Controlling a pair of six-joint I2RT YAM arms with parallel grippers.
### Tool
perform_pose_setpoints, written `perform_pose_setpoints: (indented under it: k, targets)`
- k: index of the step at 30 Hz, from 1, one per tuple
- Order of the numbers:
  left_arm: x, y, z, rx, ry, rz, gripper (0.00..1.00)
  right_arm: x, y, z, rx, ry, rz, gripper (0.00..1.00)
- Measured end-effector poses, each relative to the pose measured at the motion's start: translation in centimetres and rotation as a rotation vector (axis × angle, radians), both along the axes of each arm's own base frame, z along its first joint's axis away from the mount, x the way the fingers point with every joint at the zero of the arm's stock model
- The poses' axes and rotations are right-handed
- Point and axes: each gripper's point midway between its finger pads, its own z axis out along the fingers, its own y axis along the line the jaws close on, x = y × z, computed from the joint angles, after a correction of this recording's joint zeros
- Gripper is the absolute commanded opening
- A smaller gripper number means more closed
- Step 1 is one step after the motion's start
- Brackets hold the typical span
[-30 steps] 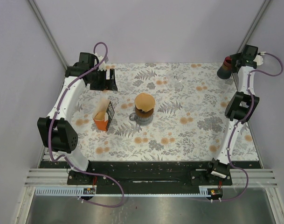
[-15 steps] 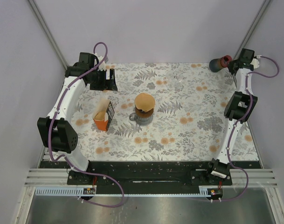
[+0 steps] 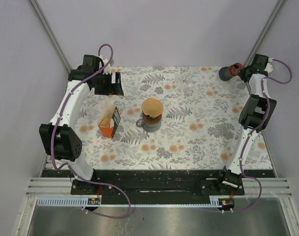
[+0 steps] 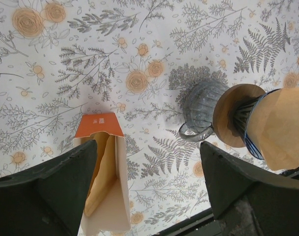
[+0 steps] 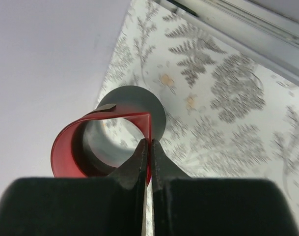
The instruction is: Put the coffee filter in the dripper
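1. The paper filter (image 3: pixel 152 105) sits as a brown cone in the dripper (image 4: pixel 245 123), which stands on a grey mug (image 4: pixel 203 103) mid-table. The placing step looks done.
2. Left gripper (image 4: pixel 148 152): jaws spread wide, holding nothing, above the orange filter box (image 3: pixel 109 124).
3. Right gripper (image 5: pixel 149 147): clenched on the red rim of a cup (image 3: pixel 229 72) at the far right corner, well apart from the dripper.
4. Next move, as judged: set the cup down, let go, and check that the filter sits evenly.

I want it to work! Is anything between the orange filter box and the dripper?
Nothing visible. Only table lies between the orange box and the dripper, already topped by a filter.
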Motion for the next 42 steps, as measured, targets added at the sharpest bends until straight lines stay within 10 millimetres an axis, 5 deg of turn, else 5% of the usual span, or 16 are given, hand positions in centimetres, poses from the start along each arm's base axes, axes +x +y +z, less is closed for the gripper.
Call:
perform_pose_setpoints:
  k: [13,21,32,42]
  targets:
    - [0.2,0.0,1.0,-0.001,-0.019,-0.004,0.89,-8.7,4.1,6.7,-0.236,0.127,0.273,0.0]
    - [0.2,0.0,1.2,0.002,-0.024,-0.009,0.89,-13.7,15.2,9.1,-0.347,0.192,0.575,0.0]
    - [0.2,0.0,1.2,0.002,-0.027,-0.015,0.89,-22.3,29.4,5.9,-0.446,0.319,1.019,0.0]
    - [-0.6,0.0,1.5,0.0,-0.033,-0.021,0.89,-26.0,32.6,2.0,-0.51,0.393,1.201,0.0]
